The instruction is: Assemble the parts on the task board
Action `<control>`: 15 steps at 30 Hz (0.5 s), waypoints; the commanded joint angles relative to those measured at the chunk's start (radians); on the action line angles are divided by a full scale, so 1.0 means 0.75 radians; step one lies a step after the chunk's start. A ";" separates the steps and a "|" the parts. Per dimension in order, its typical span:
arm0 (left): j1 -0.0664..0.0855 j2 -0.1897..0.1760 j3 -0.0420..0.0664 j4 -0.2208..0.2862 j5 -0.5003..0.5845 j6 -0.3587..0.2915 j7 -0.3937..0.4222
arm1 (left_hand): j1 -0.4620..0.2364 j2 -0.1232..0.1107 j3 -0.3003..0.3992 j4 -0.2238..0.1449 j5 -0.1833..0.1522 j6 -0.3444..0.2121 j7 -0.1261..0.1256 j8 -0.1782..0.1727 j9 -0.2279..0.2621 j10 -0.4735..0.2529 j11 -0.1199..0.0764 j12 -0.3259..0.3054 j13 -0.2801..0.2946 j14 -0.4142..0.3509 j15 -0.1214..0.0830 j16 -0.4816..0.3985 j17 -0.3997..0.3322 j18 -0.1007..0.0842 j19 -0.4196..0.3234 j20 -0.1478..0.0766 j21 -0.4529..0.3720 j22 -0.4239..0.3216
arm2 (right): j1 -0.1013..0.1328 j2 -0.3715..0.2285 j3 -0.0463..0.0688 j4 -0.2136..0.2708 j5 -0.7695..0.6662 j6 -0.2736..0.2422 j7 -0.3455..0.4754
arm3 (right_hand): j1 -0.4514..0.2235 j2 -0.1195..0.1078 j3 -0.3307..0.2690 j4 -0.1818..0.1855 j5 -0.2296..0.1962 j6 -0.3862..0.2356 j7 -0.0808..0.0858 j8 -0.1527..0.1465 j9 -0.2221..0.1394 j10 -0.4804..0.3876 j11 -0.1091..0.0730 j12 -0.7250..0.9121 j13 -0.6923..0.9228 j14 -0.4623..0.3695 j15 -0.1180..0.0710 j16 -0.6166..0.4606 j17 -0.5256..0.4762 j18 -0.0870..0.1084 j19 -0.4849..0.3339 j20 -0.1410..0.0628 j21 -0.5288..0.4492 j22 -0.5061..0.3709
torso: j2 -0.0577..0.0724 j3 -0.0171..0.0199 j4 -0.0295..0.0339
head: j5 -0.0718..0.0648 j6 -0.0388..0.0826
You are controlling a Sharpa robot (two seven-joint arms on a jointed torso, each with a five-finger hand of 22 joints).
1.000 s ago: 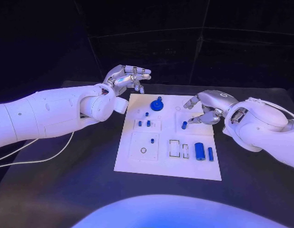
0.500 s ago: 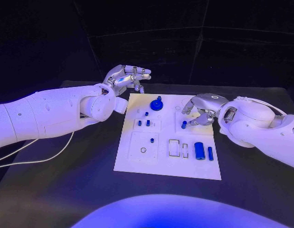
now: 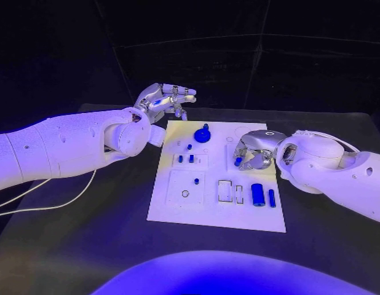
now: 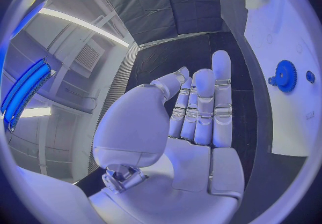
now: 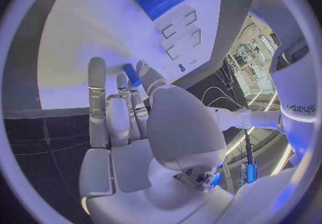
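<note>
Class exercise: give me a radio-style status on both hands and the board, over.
Right hand empty, close to a small blue part on the task board. Left hand empty, off the board's far corner. Nothing in the way.

"Sharpa" on right arm [image 5: 298,107]

Blue peg [image 3: 238,161] half-hidden behind right hand [image 3: 254,150]

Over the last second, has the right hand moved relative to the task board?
Yes. The right hand, close to a small blue part, has shifted inward from the task board's right edge, over the board, towards the blue gear.
</note>
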 commanded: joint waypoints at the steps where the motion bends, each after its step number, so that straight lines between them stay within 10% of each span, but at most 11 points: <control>1: 0.002 0.002 0.000 0.000 -0.011 0.018 0.005 | 0.000 -0.002 -0.006 -0.004 0.004 -0.005 0.005 0.005 -0.002 -0.004 -0.001 0.009 -0.002 -0.004 0.004 0.004 0.000 0.017 -0.006 0.004 -0.005 -0.002 | -0.001 0.006 0.001 -0.004 -0.009 0.029 0.027 | 0.002 0.015 0.015 0.000 0.007 0.015 0.000 0.002 -0.002 0.021 -0.002 -0.018 -0.002 0.033 -0.007 0.008 0.003 0.019 0.008 -0.001 0.007 0.000 | 0.001 0.0002 0.0003 | 0.001 0.001; 15: 0.002 0.001 0.000 -0.001 -0.011 0.019 0.002 | 0.001 -0.002 -0.006 -0.004 0.004 -0.005 0.006 0.005 -0.002 -0.004 -0.001 0.009 -0.001 -0.004 0.004 0.004 -0.001 0.017 -0.006 0.004 -0.005 -0.002 | -0.007 0.027 0.000 -0.032 -0.009 -0.070 0.010 | -0.023 0.062 0.112 0.027 -0.049 0.092 -0.013 0.003 0.000 0.135 -0.018 -0.098 0.001 0.044 -0.020 0.043 0.050 0.020 0.015 -0.009 0.024 0.008 | 0.000 -0.0001 -0.0012 | 0.002 -0.007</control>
